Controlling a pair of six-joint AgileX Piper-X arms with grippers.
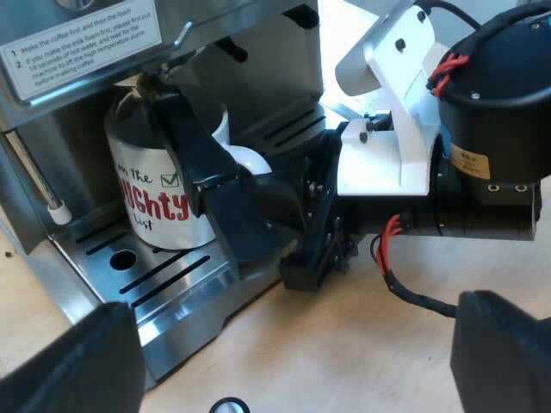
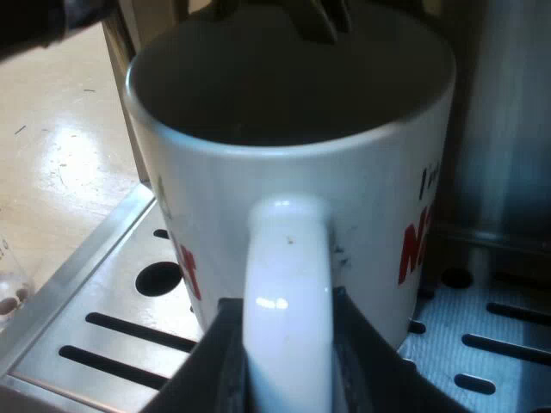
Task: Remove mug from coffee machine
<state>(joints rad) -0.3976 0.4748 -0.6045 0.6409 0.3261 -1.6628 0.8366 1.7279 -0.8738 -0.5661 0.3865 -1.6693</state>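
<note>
One mug (image 2: 370, 198): glazed ceramic, judged rigid, slippery, breakable, moderately heavy.
Hold: handle (image 2: 288, 284) is clasped by right gripper (image 2: 288, 361).
Left gripper (image 1: 301, 379): fingers are held apart, empty.

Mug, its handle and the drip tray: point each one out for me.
mug (image 1: 153, 191), left wrist view, on its printed side.
handle (image 2: 288, 292), right wrist view, on the loop's outer face.
drip tray (image 2: 108, 301), right wrist view, on bare slotted metal.
</note>
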